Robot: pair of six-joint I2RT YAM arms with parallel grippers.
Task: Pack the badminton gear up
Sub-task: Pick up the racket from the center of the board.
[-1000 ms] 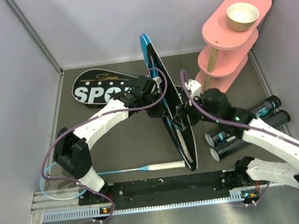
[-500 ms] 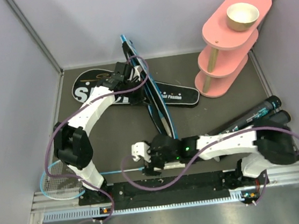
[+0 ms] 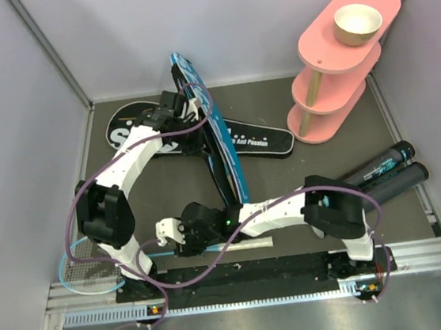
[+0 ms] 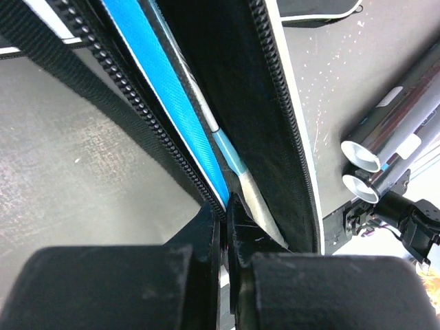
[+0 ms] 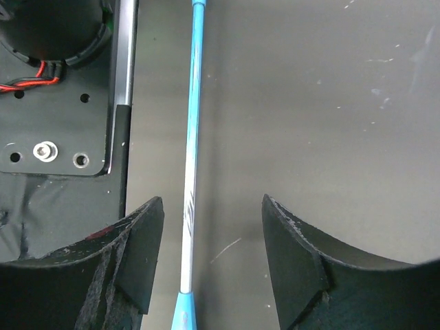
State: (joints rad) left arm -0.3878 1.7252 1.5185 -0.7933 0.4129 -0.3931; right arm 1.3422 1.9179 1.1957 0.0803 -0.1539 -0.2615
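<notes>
Blue bag [image 3: 228,162] upright, unzipped; black bag [image 3: 264,140] flat; racket [image 5: 191,158] front; tubes [image 3: 385,174] right.

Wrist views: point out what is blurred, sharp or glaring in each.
Left wrist: the fingers at the bottom are a dark blur, the zipper of the blue bag is sharp, and the tube ends glare white. Right wrist: the fingers are slightly soft, the blue racket shaft is crisp, lighting even.

Left arm [image 3: 136,155] reaches forward, its fingers [image 4: 201,237] pinched together; right arm [image 3: 270,211] stretches low leftward, fingers [image 5: 134,265] spread.
</notes>
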